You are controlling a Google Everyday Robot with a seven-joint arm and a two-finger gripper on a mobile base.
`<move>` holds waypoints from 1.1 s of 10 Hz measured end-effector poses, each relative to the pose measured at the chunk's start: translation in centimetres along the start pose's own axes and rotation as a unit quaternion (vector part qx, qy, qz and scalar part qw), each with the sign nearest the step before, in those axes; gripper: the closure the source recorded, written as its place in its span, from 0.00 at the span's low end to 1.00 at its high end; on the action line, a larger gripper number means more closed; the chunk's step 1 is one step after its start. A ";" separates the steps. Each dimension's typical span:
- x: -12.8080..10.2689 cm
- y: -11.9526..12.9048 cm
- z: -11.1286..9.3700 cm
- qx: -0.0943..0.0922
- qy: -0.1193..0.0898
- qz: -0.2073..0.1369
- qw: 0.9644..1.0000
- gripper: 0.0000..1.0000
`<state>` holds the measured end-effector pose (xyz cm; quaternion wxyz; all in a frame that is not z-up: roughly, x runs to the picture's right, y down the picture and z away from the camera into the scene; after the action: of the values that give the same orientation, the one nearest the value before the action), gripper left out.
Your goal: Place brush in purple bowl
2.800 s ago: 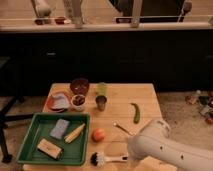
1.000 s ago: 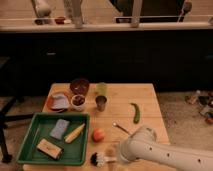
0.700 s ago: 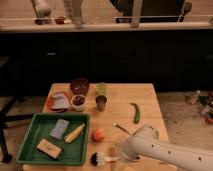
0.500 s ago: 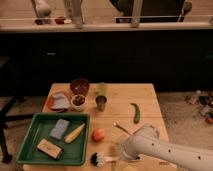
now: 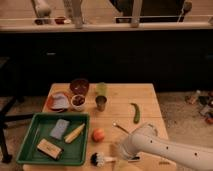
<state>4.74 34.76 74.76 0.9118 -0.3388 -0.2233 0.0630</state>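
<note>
The dish brush (image 5: 98, 159), with a round black bristle head and a thin white handle, lies flat at the front edge of the light wooden table (image 5: 145, 97), just right of the green plastic tray (image 5: 60, 115) and near a round orange fruit (image 5: 98, 135). The gripper (image 5: 121, 156) at the end of the white arm is down over the handle (whether it clasps the handle, I cannot tell). The deep, dark purple bowl (image 5: 79, 86) stands upright well apart, at the table's back left.

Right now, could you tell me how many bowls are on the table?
2: the purple bowl at the back left, the white bowl just in front. The gripper is at the brush.
</note>
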 end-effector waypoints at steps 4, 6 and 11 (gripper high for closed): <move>0.4 -0.1 -0.5 0.002 -0.026 -0.005 1.000 0.64; 0.7 -0.2 -1.2 0.004 -0.041 -0.003 0.999 0.84; 0.5 -0.2 -2.6 0.009 -0.058 -0.012 0.998 1.00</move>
<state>6.37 33.22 73.33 0.9008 -0.3240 -0.2796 0.0733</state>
